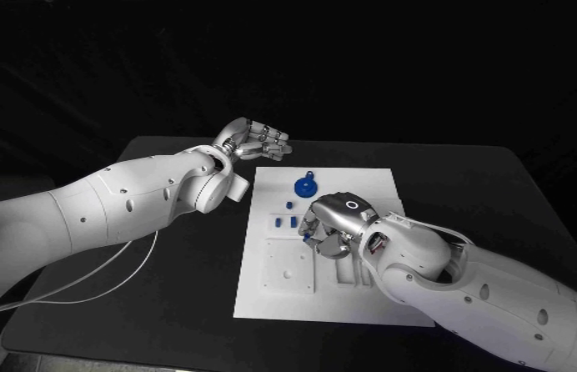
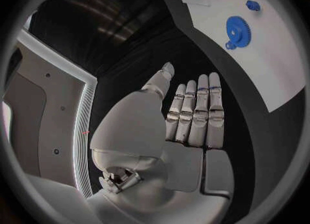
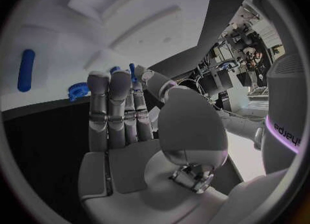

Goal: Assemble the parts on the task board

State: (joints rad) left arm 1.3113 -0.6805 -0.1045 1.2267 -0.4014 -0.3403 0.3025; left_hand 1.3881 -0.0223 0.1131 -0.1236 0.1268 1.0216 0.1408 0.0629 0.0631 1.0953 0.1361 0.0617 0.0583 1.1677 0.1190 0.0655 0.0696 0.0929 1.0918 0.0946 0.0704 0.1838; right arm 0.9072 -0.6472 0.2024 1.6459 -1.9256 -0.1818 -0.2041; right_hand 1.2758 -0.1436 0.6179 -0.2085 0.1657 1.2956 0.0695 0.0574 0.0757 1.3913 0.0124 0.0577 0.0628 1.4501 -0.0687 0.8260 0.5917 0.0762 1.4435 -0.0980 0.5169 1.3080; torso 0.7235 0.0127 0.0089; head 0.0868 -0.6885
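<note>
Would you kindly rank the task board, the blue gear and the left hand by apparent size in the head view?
1. Task board
2. Left hand
3. Blue gear

Black table (image 1: 144,305), black backdrop behind (image 1: 288,47), dim rm, cluttered equip. racks (image 3: 235,53) at side

The only writing is dark lettering running sideways along the white arm casing (image 3: 287,131) in the right wrist view; it is turned and distorted, but can be read as "sharpa".
</note>
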